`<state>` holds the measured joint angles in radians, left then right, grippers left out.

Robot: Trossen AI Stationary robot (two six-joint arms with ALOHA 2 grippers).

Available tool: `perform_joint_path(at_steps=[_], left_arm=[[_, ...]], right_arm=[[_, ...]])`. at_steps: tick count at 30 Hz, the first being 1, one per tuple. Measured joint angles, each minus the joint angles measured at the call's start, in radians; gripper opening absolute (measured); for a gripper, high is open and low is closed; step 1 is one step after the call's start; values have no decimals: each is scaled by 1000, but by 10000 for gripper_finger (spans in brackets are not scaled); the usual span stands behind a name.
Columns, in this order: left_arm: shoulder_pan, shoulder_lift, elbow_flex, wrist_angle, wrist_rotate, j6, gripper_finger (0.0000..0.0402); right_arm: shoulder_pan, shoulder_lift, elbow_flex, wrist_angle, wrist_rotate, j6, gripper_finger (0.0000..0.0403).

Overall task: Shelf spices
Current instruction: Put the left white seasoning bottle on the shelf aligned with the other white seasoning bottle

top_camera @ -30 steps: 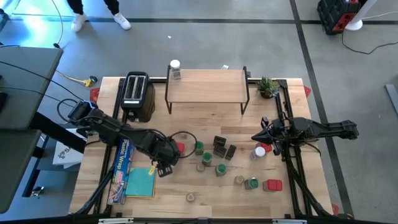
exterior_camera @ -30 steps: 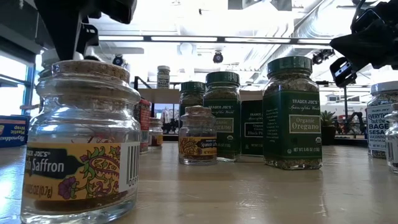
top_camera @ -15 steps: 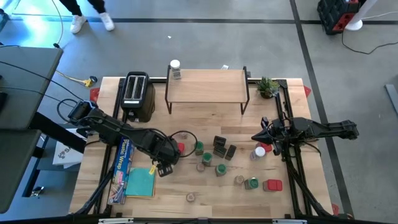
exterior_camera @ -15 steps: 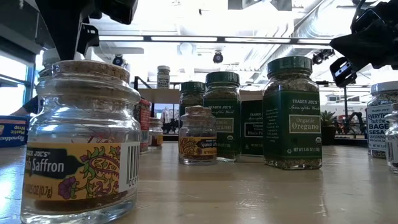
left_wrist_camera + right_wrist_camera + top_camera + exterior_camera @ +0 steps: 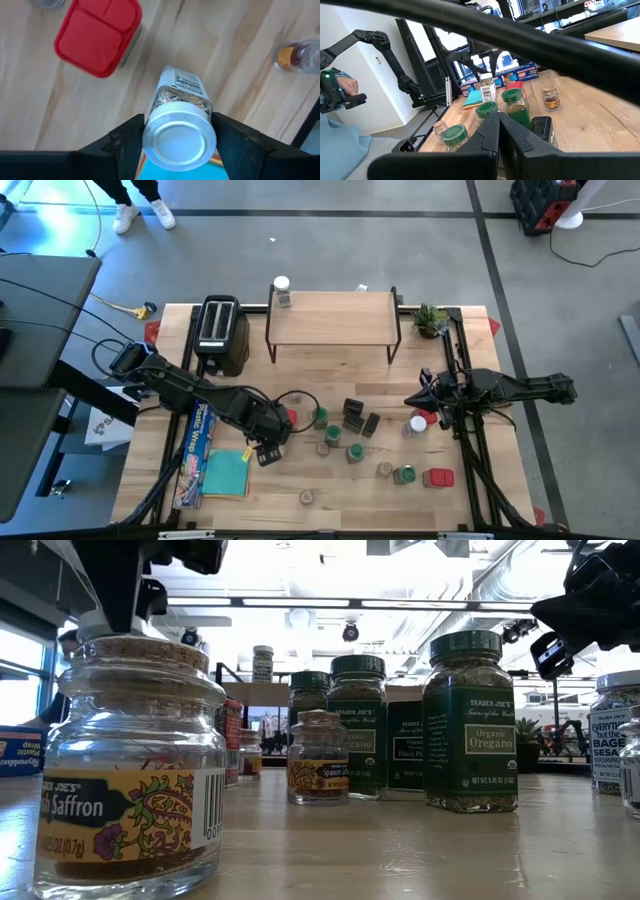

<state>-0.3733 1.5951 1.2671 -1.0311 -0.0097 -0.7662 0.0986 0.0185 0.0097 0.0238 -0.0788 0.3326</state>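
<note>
Silver-lidded round glass jar (image 5: 178, 130) gripped in left pincer (image 5: 177, 137) w/ right pincer (image 5: 498, 131) closed, empty.

One jar (image 5: 282, 291) on the shelf (image 5: 335, 317), toaster (image 5: 221, 332) beside it.

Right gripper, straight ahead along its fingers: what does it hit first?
The right gripper, shut, points toward the table's middle. First in line look to be the black boxes, with the green-lidded jars just beyond. It is high enough to pass over the boxes, and it may pass over the jars too, though that is unclear.
</note>
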Motion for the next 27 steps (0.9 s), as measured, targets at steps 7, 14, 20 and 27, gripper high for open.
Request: perform_joint_path(at_steps=[7, 14, 20, 27], left_arm=[[-1, 0, 0, 8, 6, 14, 219], [-1, 0, -30, 17, 27, 13, 227], [0, 0, -46, 44, 69, 10, 244], [0, 0, -46, 53, 79, 27, 245]], right_arm=[[0, 0, 0, 0, 0, 0, 0], [0, 0, 0, 0, 0, 0, 0], [0, 0, 0, 0, 0, 0, 0], [0, 0, 0, 0, 0, 0, 0]])
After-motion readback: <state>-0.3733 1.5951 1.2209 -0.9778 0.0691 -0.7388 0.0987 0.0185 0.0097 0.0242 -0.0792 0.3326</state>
